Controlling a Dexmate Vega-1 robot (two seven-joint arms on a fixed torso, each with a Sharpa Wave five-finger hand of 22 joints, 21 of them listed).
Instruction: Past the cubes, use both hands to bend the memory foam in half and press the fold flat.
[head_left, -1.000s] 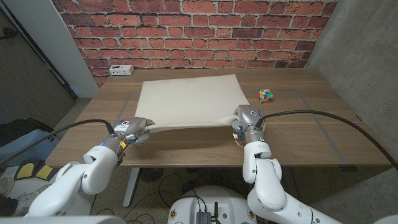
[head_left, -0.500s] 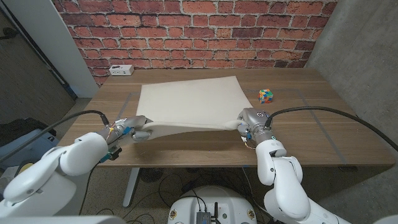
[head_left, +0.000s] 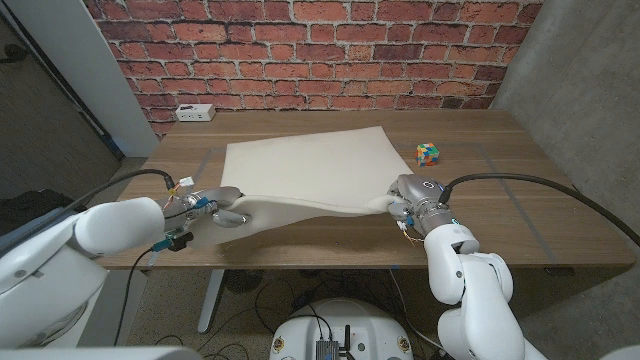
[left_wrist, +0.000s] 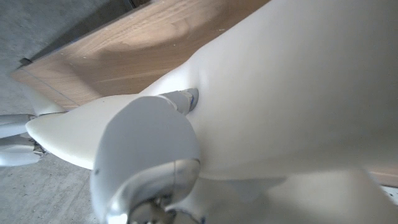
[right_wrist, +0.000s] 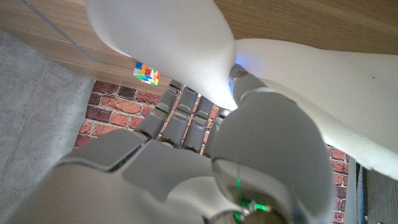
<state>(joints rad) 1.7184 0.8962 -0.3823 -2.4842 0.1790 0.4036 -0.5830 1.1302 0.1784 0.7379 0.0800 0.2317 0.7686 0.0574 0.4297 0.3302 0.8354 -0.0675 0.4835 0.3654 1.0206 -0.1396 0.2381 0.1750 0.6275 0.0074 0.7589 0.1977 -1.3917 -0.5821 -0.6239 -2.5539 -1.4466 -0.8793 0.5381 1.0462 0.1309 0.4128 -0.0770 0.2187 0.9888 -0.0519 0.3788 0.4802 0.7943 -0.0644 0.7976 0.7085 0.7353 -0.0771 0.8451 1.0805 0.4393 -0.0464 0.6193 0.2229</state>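
Note:
A cream memory foam sheet (head_left: 305, 165) lies across the middle of the wooden table (head_left: 500, 205), its near edge lifted off the surface and sagging between my hands. My left hand (head_left: 212, 206) grips the foam's near left corner (left_wrist: 298, 93). My right hand (head_left: 410, 196) grips the near right corner, with the foam (right_wrist: 168, 43) pinched between thumb and fingers (right_wrist: 180, 115). A multicoloured cube (head_left: 428, 153) sits on the table to the right of the foam, also seen as the cube (right_wrist: 145, 72) beyond my right hand.
A white box lies at the table's far left corner. A red brick wall (head_left: 320, 50) stands behind the table, with a grey concrete wall (head_left: 590, 90) on the right.
Both hands have raised the foam's near edge higher and carried it slightly toward me; the lifted flap has grown. The right hand shifted a little to the right.

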